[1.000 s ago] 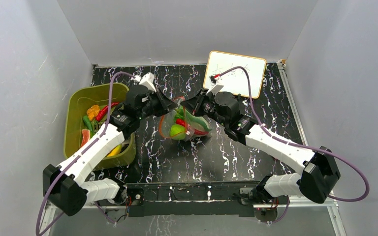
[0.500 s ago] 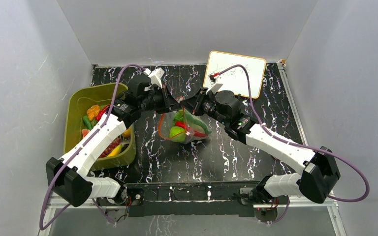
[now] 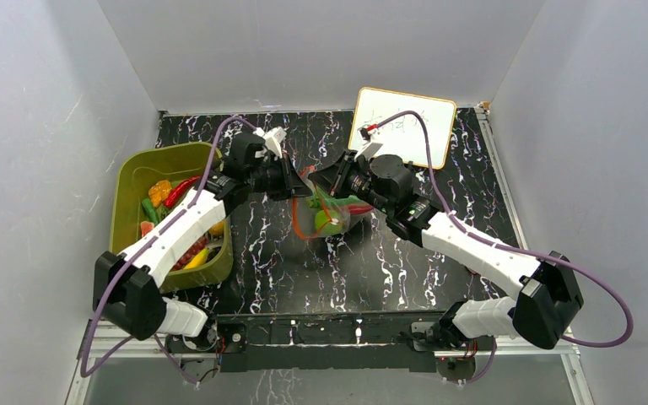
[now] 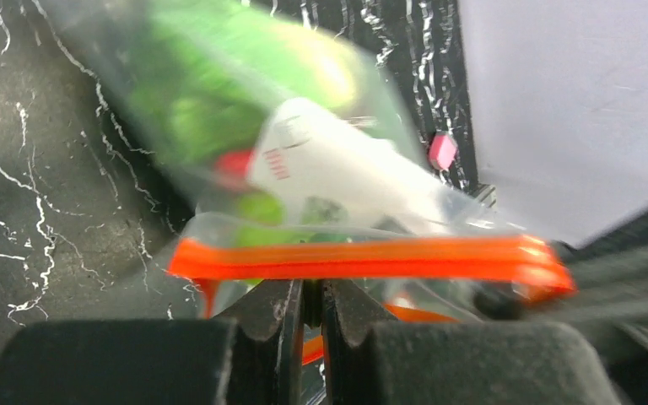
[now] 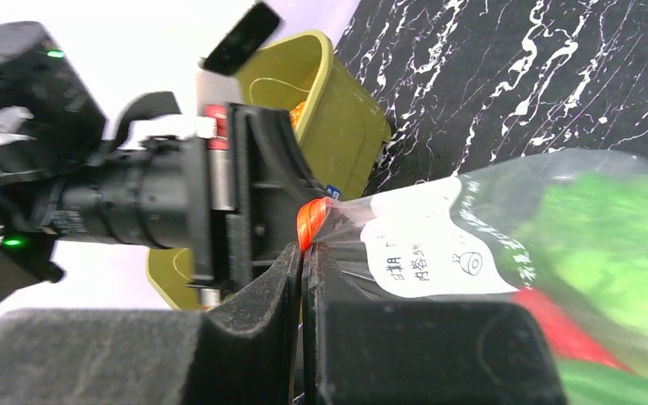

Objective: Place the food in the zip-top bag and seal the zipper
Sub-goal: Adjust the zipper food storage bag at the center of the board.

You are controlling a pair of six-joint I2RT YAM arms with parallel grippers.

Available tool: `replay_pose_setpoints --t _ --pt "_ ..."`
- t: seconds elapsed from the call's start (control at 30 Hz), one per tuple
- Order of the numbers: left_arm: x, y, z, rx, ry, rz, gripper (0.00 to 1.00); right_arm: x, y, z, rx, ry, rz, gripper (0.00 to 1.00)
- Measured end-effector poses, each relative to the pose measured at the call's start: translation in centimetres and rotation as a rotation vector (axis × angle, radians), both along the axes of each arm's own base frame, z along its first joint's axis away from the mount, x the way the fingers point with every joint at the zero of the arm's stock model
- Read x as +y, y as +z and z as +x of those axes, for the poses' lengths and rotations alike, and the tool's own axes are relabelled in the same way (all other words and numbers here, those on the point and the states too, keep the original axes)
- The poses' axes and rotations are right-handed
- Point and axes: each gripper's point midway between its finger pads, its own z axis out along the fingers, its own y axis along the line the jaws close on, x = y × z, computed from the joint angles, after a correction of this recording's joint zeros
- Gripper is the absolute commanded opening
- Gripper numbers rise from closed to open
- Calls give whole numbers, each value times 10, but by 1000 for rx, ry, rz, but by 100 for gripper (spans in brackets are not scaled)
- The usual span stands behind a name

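The zip-top bag (image 3: 331, 215) hangs between both grippers above the middle of the table. Green food (image 4: 202, 93) and a red piece (image 5: 557, 325) show through it, beside a white label (image 4: 337, 169). The red-orange zipper (image 4: 371, 257) runs flat across, just beyond the fingertips of my left gripper (image 4: 310, 291), which is shut on the bag's mouth at that strip. My right gripper (image 5: 302, 253) is shut on one end of the zipper (image 5: 308, 221). In the top view the left gripper (image 3: 302, 181) and the right gripper (image 3: 321, 179) nearly meet.
An olive-green basket (image 3: 122, 211) at the left holds more food (image 3: 162, 192), close under the left arm. A white board (image 3: 403, 125) lies at the back right. Grey walls close in the black marbled table on three sides.
My left gripper has turned a little at the bag's mouth, close to the right gripper. The bag has been drawn narrower and shifted slightly right. The right arm has barely moved.
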Motion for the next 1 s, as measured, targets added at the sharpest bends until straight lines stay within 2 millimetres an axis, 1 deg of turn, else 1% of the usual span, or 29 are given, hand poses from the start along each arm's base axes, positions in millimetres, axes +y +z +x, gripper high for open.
replay_pose_setpoints --t 0.1,0.23,0.3,0.4,0.47,0.57,0.67,0.73,0.83,0.9,1.0 --pt "-2 -24 4 55 7 26 0 -1 1 1 -1 -3 4 0" --pt "-2 -47 9 92 20 52 11 2 7 0 -7 5 30 0" --pt "0 -51 10 94 30 63 21 2 9 0 -10 7 38 0" --pt "0 -48 13 74 38 62 36 2 10 0 -9 5 42 0" --pt "1 -46 13 69 42 63 42 0 7 2 -3 -12 30 0" --pt "6 -37 10 48 60 66 53 -5 -3 6 14 -46 -3 0" --pt "16 -13 2 -11 76 60 60 -9 -7 8 19 -70 -25 0" --pt "22 7 -3 -60 86 55 62 -12 -5 9 12 -80 -29 0" --pt "34 31 -7 -124 110 71 64 -15 -3 7 9 -84 -33 0" --pt "43 41 -10 -156 131 99 64 -17 -4 7 12 -88 -37 0" --pt "58 45 -13 -182 160 155 62 -20 -6 9 21 -96 -44 0"
